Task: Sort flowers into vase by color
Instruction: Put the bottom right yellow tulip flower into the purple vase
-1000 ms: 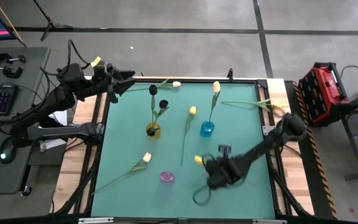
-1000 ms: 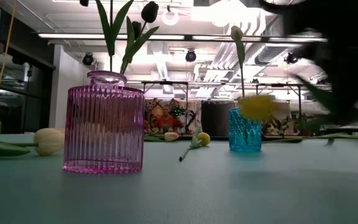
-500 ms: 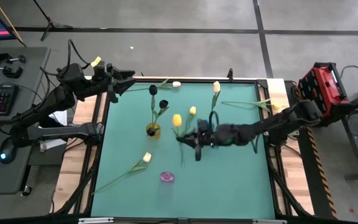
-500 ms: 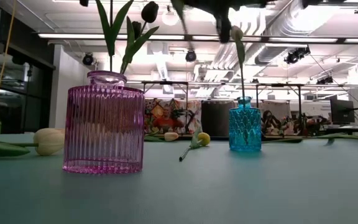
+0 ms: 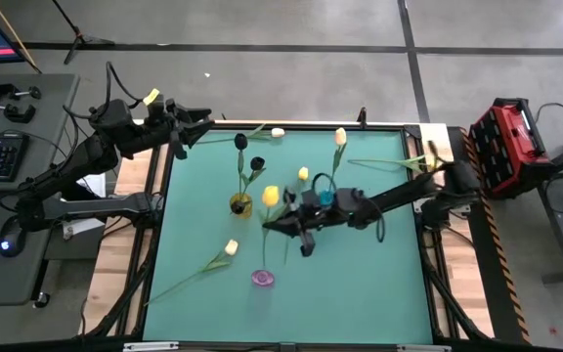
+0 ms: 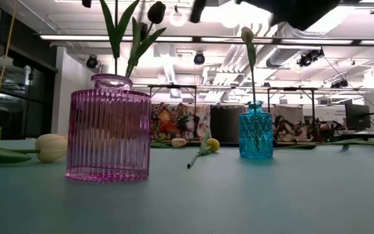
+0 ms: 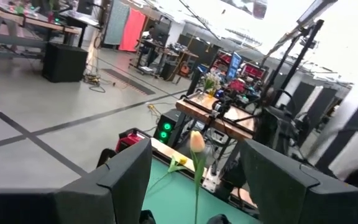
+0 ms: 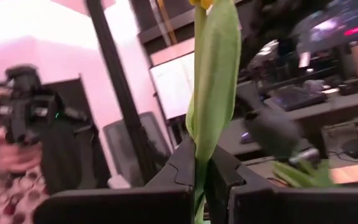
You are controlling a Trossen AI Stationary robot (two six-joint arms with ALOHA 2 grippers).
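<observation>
No lettering could be read anywhere. The right tool [image 5: 296, 223] hung over the middle of the green counter [image 5: 379, 293], clenched on the stem of a yellow tulip [image 5: 270, 196] with a smooth waxy leaf. A ribbed pink glass vase [image 6: 108, 135] and a faceted blue vase [image 6: 256, 138] stood apart. The left tool [image 5: 201, 122] waited, released, at the counter's far left corner.
</observation>
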